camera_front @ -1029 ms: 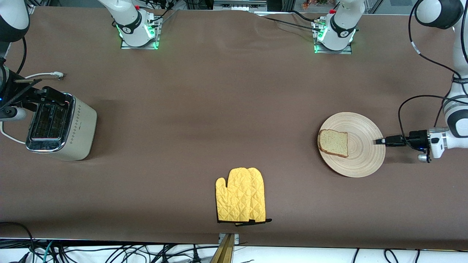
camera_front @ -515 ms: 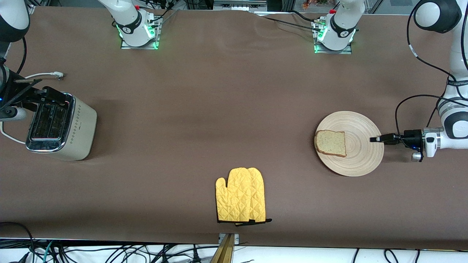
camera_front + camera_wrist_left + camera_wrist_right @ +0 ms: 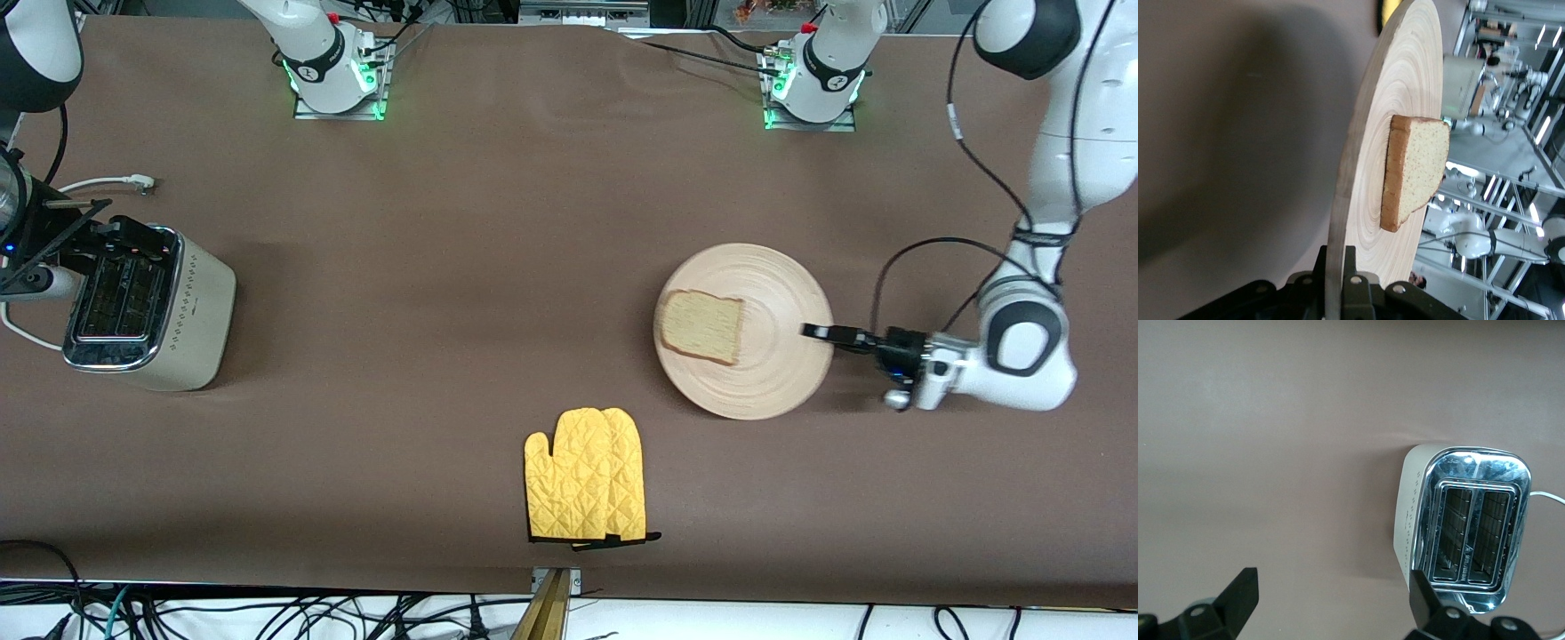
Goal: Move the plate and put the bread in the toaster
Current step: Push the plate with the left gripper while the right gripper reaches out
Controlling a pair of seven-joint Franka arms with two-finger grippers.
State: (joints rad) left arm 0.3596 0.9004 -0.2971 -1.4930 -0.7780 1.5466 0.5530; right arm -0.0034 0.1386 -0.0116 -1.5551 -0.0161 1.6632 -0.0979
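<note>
My left claw (image 3: 813, 332) is clamped on the plate (image 3: 773, 373) rim, bread (image 3: 702, 326) aboard, mid-carry. Next: set the plate down short of the toaster (image 3: 147, 307), where my right claw (image 3: 1331, 607) waits, wide open.

A robotics lab: two arm bases (image 3: 336, 76) with green lights are bolted to a brown-covered counter (image 3: 498, 249), loose cables (image 3: 267, 618) trail along its near edge, and metal framing (image 3: 1511, 200) fills the background.
</note>
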